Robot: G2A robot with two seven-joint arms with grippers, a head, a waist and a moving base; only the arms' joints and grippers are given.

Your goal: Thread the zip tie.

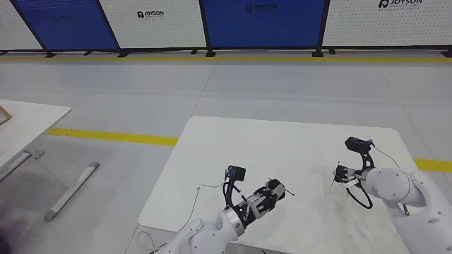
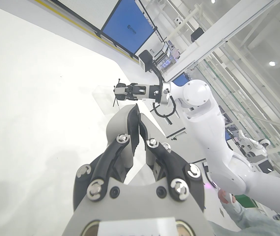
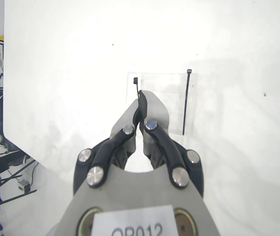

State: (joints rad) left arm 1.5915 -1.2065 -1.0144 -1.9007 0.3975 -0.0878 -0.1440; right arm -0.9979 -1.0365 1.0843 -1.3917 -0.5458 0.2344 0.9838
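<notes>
zip tie [image 3: 137, 87] in right jaws, head sticking past tips

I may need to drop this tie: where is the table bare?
Bare: the far half of the table, beyond both grippers, and the strip between the left gripper and the right gripper. Crowded: the clear sheet below the right gripper, where a loose zip tie lies.
</notes>
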